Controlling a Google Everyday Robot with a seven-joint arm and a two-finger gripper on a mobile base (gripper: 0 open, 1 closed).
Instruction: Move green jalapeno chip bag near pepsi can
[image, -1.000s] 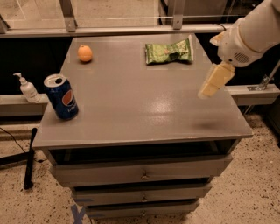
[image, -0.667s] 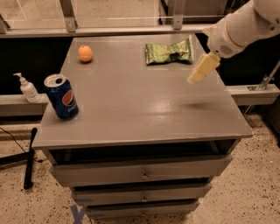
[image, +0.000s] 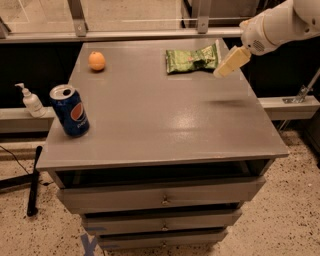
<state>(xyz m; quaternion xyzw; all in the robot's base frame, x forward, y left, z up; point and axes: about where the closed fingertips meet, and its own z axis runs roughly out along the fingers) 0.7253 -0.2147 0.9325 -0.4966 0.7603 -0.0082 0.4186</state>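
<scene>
In the camera view, your gripper (image: 222, 70) hung over the far right part of the grey cabinet top (image: 160, 120), tilted down and to the left from the white arm (image: 272, 26) that came in from the upper right corner. Its pale tip sat just beside the right end of the green jalapeno chip bag (image: 192, 59); it was not touching the bag. You could not tell from this angle whether the tool was apart or together. It held nothing.

The green jalapeno chip bag lay flat near the back edge of the top, right of the middle. The pepsi can (image: 70, 111) stood upright at the left edge, toward the front, well apart from the bag. An orange (image: 97, 61) rested at the back left. A white pump bottle (image: 31, 100) stood on the ledge beyond the left edge, near the can. Below the top, the uppermost drawer (image: 162, 196) was pulled slightly out.
</scene>
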